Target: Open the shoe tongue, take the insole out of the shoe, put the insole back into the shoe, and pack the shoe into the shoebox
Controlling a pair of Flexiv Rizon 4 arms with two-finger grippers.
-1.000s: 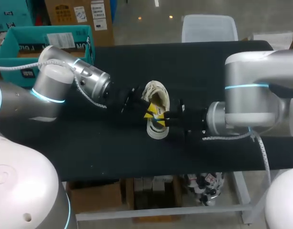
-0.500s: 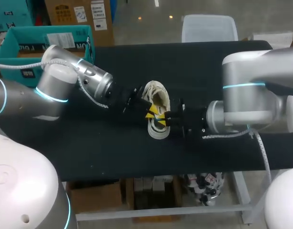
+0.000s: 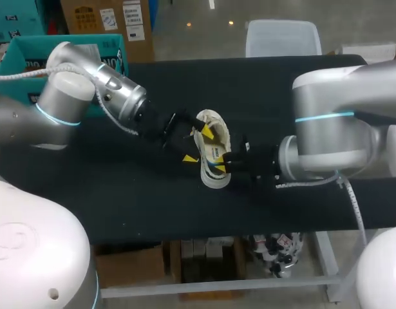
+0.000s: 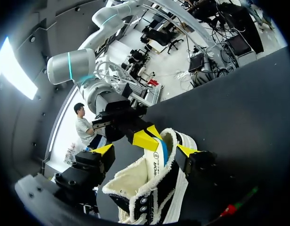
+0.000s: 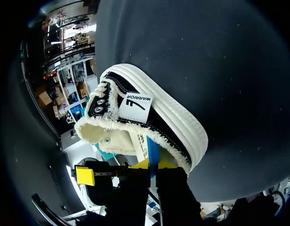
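Flagging risk: my right gripper (image 3: 220, 166) clamps the insole's heel end inside the sneaker (image 3: 220, 145) mid table (image 3: 281, 90), left gripper (image 3: 198, 145) spread open straddling it, so I reckon a clumsy tongue grab twists it loose.

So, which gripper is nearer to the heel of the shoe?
Right. The right gripper pinches the heel end of the insole inside the shoe; the left gripper is open, one finger on each side of the shoe, short of the heel.

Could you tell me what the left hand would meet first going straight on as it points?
Probably the black-and-cream canvas shoe, between the left hand's open fingers; the right hand at its far end comes next.
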